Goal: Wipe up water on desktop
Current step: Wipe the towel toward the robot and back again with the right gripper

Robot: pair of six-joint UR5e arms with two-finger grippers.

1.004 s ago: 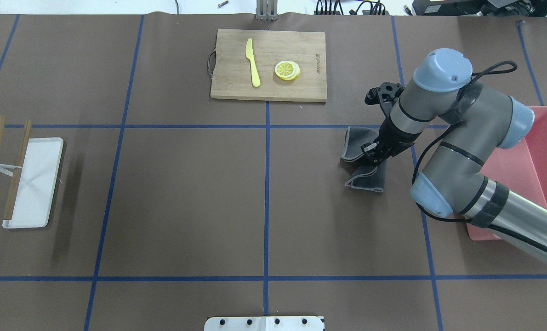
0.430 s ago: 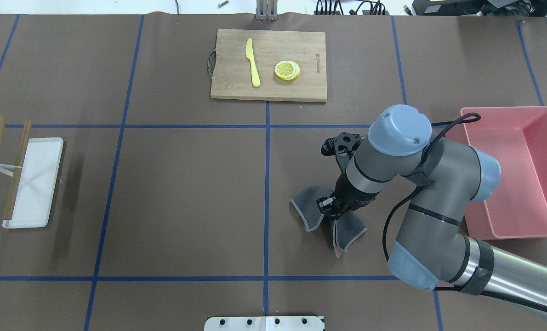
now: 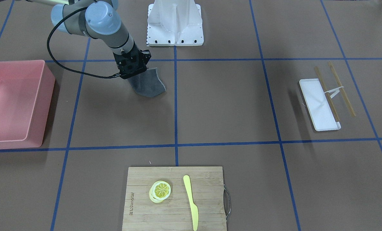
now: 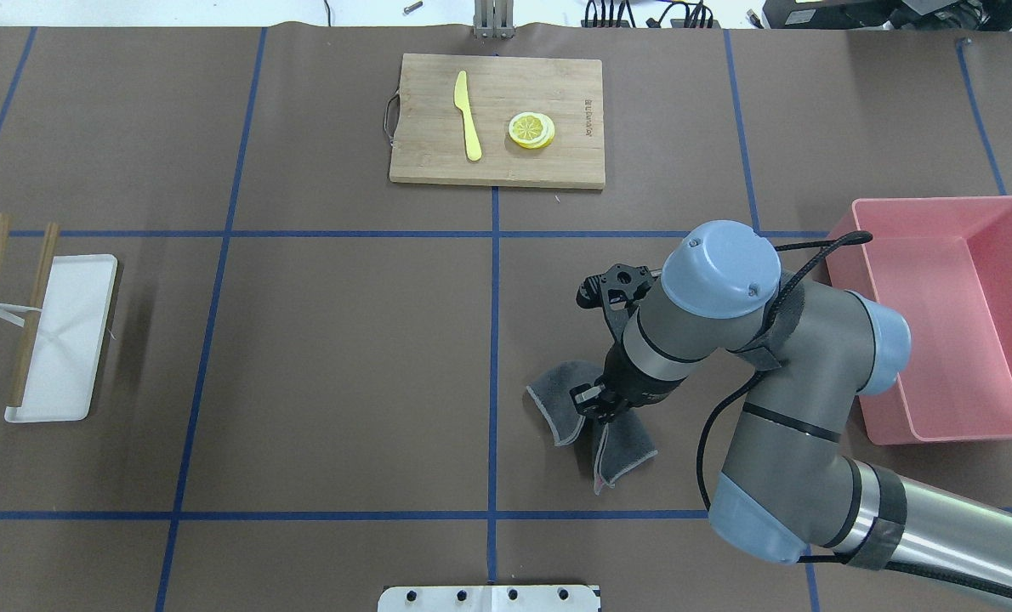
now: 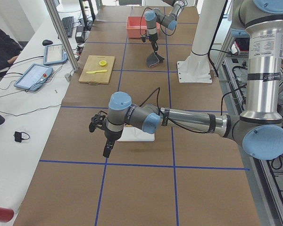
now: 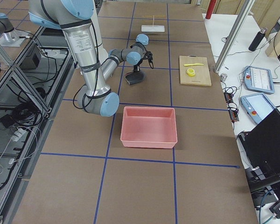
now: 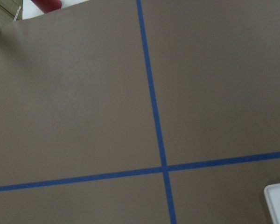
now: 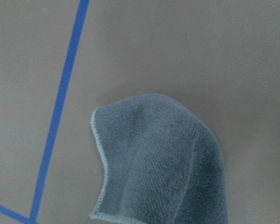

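The desktop [image 4: 344, 357] is a matte brown surface crossed by blue tape lines; I see no water on it. My right gripper [image 4: 595, 404] is shut on a grey cloth [image 4: 557, 412], which hangs to the desktop right of the centre tape line. The cloth also shows in the front view [image 3: 147, 85] and fills the lower part of the right wrist view [image 8: 163, 158]. My left gripper [image 5: 106, 150] shows only in the exterior left view, hovering near the white tray [image 5: 137, 136]; I cannot tell if it is open or shut.
A pink bin [image 4: 940, 323] stands to the right of the right arm. A bamboo cutting board [image 4: 497, 119] at the back holds a yellow knife [image 4: 468, 115] and a lemon slice [image 4: 531, 130]. The white tray [image 4: 64, 340] with two wooden sticks [image 4: 34, 310] lies far left.
My right gripper has carried the grey cloth left and toward the robot's base, from beside the pink bin to near the centre tape line. The bin is now uncovered.
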